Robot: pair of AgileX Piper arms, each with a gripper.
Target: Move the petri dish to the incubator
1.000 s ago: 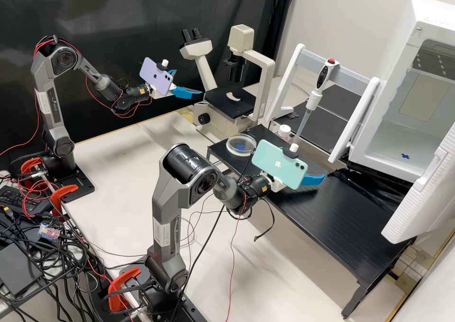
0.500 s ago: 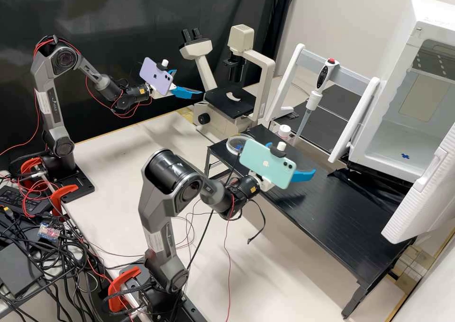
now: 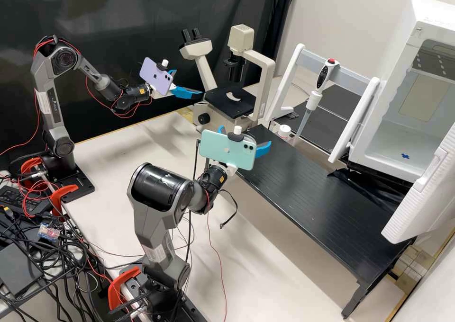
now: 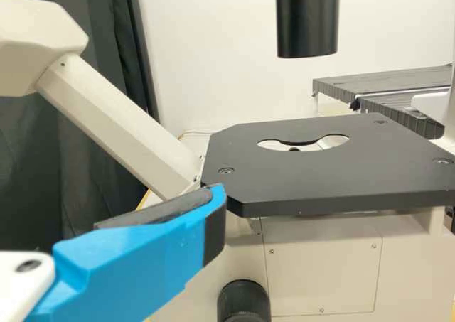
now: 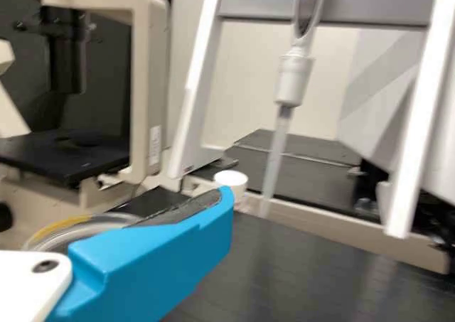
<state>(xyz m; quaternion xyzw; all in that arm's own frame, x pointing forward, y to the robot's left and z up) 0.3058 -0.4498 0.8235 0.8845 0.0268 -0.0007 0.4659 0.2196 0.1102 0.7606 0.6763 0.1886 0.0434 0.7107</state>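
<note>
Though near stand's edge [image 3: 251, 182], right tool [image 3: 246, 137] by petri dish [image 5: 78, 229]

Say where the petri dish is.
In the right wrist view, the petri dish is on the black platform near the microscope, partly behind the blue finger.

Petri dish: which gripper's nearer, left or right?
Right. The right gripper is close by the petri dish; the left gripper is farther off, near the microscope stage.
</note>
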